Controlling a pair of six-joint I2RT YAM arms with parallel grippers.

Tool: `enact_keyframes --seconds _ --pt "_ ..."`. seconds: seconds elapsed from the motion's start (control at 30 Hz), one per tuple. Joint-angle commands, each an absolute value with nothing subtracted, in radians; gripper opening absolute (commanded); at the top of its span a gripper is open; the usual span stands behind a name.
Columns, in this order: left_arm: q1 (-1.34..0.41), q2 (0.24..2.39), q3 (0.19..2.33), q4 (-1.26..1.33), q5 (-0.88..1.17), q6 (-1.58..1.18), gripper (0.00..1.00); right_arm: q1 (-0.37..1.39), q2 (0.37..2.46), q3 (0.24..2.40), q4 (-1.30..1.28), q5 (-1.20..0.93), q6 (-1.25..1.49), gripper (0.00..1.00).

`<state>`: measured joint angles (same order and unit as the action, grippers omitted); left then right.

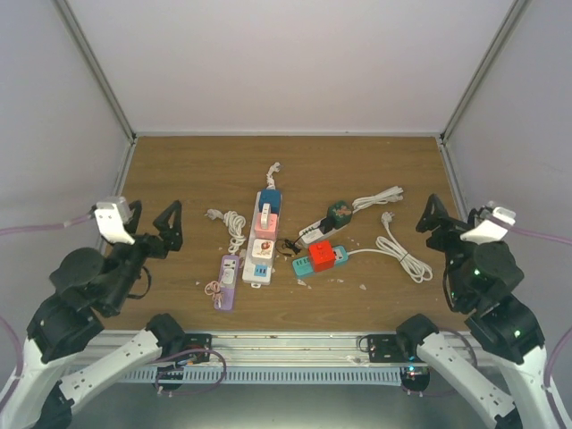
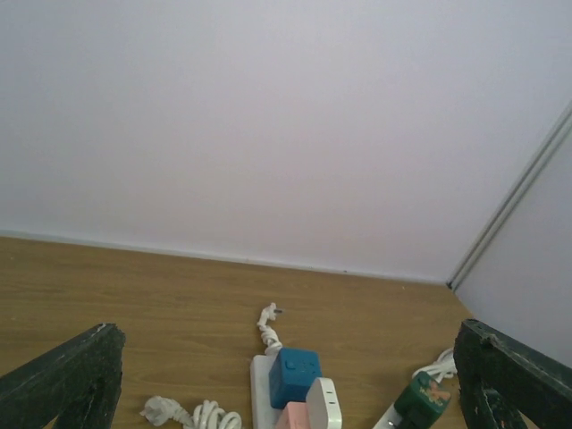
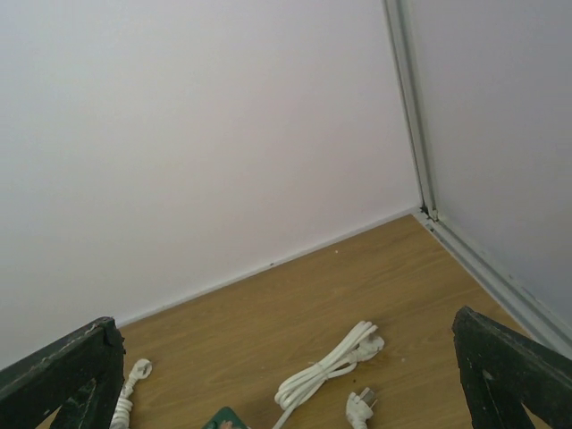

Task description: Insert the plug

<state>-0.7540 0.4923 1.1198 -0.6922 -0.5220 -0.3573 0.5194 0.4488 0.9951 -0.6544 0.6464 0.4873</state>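
Note:
Several power strips lie mid-table. A white strip (image 1: pixel 259 239) carries a blue cube adapter (image 1: pixel 269 200), a pink one (image 1: pixel 264 223) and a white one. A purple strip (image 1: pixel 228 281) has its coiled cable and loose plug (image 1: pixel 213 214) beside it. A teal strip (image 1: pixel 307 264) carries a red adapter (image 1: pixel 322 256); its white cable ends in a loose plug (image 1: pixel 389 217). A green adapter (image 1: pixel 338 213) sits on another white strip. My left gripper (image 1: pixel 165 228) is open and empty, left of the strips. My right gripper (image 1: pixel 438 219) is open and empty, right of them.
The left wrist view shows the blue cube (image 2: pixel 295 375), the white strip's plug (image 2: pixel 268 313) and the green adapter (image 2: pixel 420 398) between my fingers (image 2: pixel 63 375). The right wrist view shows a bundled cable (image 3: pixel 326 375) and the loose plug (image 3: pixel 360 404). White walls enclose the wooden table (image 1: pixel 179 170).

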Motion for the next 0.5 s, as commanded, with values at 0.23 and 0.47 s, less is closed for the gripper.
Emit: enact_keyframes --seconds 0.23,0.47 --pt "-0.747 0.436 1.092 -0.646 -0.595 -0.339 0.99 0.512 0.363 0.996 -0.708 0.732 0.537 1.00" --pt "-0.747 0.439 1.098 -0.673 -0.606 -0.362 0.99 0.511 0.356 0.993 -0.708 0.737 0.532 0.99"
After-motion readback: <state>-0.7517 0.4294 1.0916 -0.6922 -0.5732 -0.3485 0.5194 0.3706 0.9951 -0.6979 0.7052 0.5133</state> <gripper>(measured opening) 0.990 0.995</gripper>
